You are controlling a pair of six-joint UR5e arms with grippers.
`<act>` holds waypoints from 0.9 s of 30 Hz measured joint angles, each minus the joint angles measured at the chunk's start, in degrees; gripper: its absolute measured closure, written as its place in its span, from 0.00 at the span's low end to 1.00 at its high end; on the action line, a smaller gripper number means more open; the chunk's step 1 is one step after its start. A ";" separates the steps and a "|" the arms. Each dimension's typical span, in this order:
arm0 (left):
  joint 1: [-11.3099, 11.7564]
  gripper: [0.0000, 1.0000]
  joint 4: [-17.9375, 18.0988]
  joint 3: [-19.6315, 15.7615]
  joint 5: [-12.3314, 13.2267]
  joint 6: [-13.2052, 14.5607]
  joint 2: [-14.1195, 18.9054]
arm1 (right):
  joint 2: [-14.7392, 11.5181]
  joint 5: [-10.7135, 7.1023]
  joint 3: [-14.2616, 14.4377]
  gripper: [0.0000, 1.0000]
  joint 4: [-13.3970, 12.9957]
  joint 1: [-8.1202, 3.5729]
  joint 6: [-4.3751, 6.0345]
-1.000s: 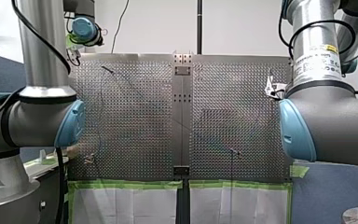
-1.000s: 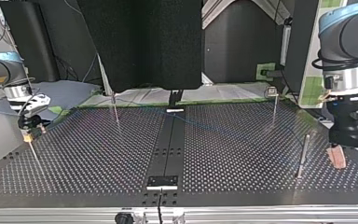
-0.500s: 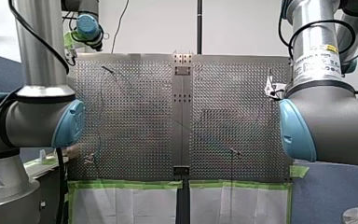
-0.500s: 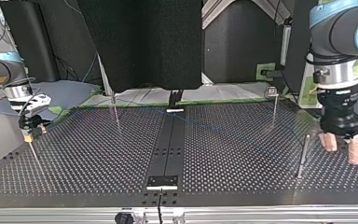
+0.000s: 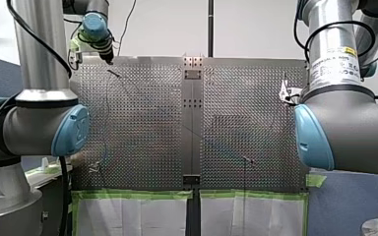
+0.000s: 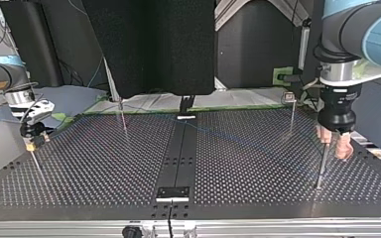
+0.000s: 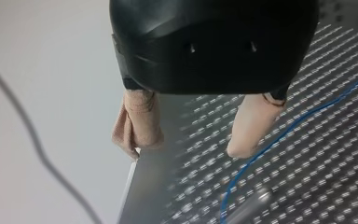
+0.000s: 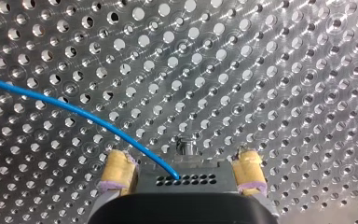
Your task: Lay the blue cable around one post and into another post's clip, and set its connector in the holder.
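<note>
Yellow pads of my right gripper (image 8: 182, 167) press on either side of the black connector (image 8: 191, 180) and pinch it. The blue cable (image 8: 74, 108) leaves the connector and curves away over the perforated table (image 8: 270, 65). In the top view this gripper sits at the far left, low over the table's edge and above the left-edge post (image 6: 35, 163). Whether the small metal piece just ahead of the connector is the holder, I cannot tell.

Further right in the top view, the back-left post (image 6: 123, 118) stands beside the dark centre strip. The back-right post (image 6: 292, 111), with a small square head, stands beyond the strip. The cable shows only as a faint blue line crossing the table between them.

At the right, the near post (image 6: 322, 166) rises close to the table's front edge, and my left gripper (image 6: 334, 143) hangs just beside its top. Its beige fingers (image 7: 254, 123) are spread, with nothing between them. In the left wrist view the cable passes just beside one finger and bends near what looks like the near post.

The step in hand seems to be taking up the slack cable for routing; the cable lies loose, in no clip that I can see. The next move calls for lowering the spread fingers astride the cable, closing gently, and leading it around the near post without tugging the connector.
</note>
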 joint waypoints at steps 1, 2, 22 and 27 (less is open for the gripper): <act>-0.09 0.00 -0.77 0.00 0.45 0.81 0.00 | 0.00 0.01 0.01 0.01 0.01 0.01 0.00; -0.14 0.00 -1.40 0.00 0.71 1.41 -0.02 | 0.00 0.01 0.00 0.01 0.01 0.01 0.00; -0.45 0.00 -13.02 0.29 4.62 14.07 -0.03 | 0.00 0.00 0.00 0.01 -0.01 0.04 0.00; -0.30 0.00 -11.96 0.41 6.74 13.63 0.13 | 0.00 0.01 0.00 0.01 0.07 0.08 0.00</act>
